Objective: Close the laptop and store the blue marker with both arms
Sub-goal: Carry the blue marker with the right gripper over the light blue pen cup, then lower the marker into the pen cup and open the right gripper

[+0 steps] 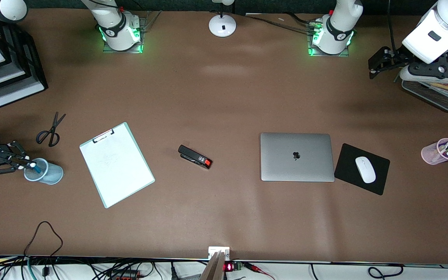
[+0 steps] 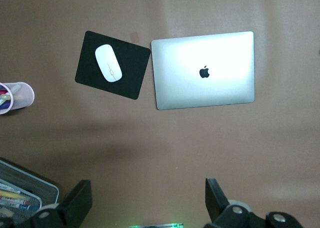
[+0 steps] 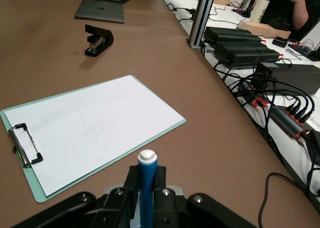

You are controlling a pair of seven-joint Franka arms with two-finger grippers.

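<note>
Laptop [image 1: 296,157] shut on desk [image 1: 224,97]. Right tool [image 1: 18,162] clamps blue marker [image 1: 27,164] over blue cup [image 1: 44,172]. Left tool [image 1: 379,62] spread wide, grasping nothing, beside mesh tray [image 1: 438,95].

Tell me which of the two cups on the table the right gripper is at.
The blue cup beside the clipboard, where the right gripper holds the blue marker; the pink cup stands apart.

The laptop [image 1: 296,157] lies shut on the worktop [image 1: 224,97], just beside a black mouse pad [image 1: 348,163]. The right hand [image 1: 25,165] pinches the blue marker [image 1: 28,164] over a pale blue cup [image 1: 47,172]. The left hand [image 1: 375,66] hangs open beside a mesh tray [image 1: 438,95].
</note>
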